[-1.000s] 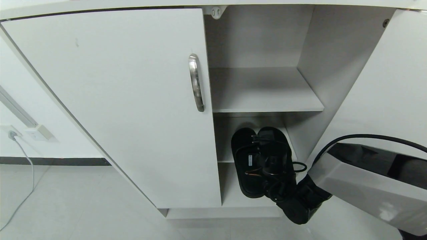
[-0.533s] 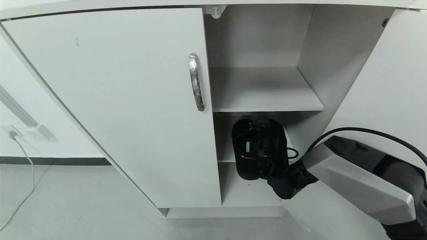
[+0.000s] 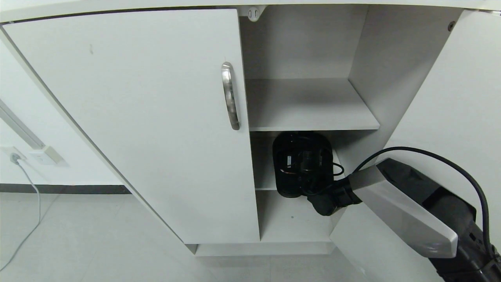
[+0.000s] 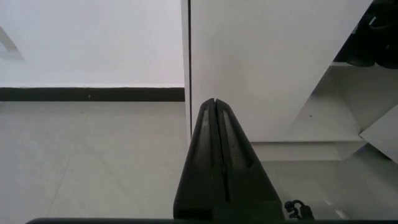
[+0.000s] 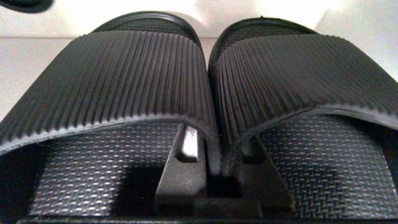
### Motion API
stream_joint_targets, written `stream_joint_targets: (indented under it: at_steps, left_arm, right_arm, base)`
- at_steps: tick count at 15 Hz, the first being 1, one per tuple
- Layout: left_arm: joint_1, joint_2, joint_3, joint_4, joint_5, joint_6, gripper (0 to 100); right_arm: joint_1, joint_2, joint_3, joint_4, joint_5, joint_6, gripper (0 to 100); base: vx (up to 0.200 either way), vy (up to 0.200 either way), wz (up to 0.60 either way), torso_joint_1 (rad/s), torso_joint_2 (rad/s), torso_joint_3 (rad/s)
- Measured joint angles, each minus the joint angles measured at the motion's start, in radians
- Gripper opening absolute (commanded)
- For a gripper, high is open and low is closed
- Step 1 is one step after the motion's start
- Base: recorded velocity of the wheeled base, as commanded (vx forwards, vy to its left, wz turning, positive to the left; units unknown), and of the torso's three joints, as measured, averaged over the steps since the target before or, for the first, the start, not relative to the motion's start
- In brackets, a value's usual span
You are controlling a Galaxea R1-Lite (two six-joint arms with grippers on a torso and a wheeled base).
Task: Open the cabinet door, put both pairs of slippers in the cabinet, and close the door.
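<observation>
A pair of black ribbed slippers (image 3: 291,164) is held side by side in the cabinet's opening, under the upper shelf (image 3: 309,105) and over the edge of a lower shelf (image 3: 264,184). My right gripper (image 3: 307,168) is shut on the slippers (image 5: 137,81), its fingers (image 5: 186,158) pinching the two inner edges between the straps. Whether the soles rest on the shelf is hidden. My left gripper (image 4: 214,106) is shut with nothing in it, low over the floor before the cabinet's corner. The dark slippers (image 4: 373,43) show at the shelf beyond it.
The left cabinet door (image 3: 137,117) with its metal handle (image 3: 230,96) is closed. The right door (image 3: 450,98) stands swung open beside my right arm. The bottom board (image 3: 289,223) is bare. A wall socket with a cable (image 3: 13,158) is at the far left.
My right arm has pushed the slippers deeper into the cabinet, to the shelf under the upper one.
</observation>
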Motion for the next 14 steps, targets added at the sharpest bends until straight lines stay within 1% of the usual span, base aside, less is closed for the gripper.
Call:
stream_joint_targets:
  at_steps: [2, 8, 9, 14]
  left_arm:
    - [0.0, 0.0, 0.0, 0.0, 0.0, 0.0, 0]
    - [0.0, 0.0, 0.0, 0.0, 0.0, 0.0, 0]
    - [0.0, 0.0, 0.0, 0.0, 0.0, 0.0, 0]
    - [0.0, 0.0, 0.0, 0.0, 0.0, 0.0, 0]
  right_arm:
    - [-0.005, 0.009, -0.022, 0.017, 0.0, 0.0, 0]
    - [-0.014, 0.027, -0.032, 0.021, 0.002, 0.0, 0]
    - [-0.015, 0.029, -0.033, 0.027, 0.001, 0.001, 100]
    - [-0.015, 0.027, -0.015, 0.033, 0.0, 0.01, 100]
  base:
    - [0.0, 0.0, 0.0, 0.0, 0.0, 0.0]
    - [0.0, 0.0, 0.0, 0.0, 0.0, 0.0]
    - [0.0, 0.0, 0.0, 0.0, 0.0, 0.0]
    - [0.0, 0.0, 0.0, 0.0, 0.0, 0.0]
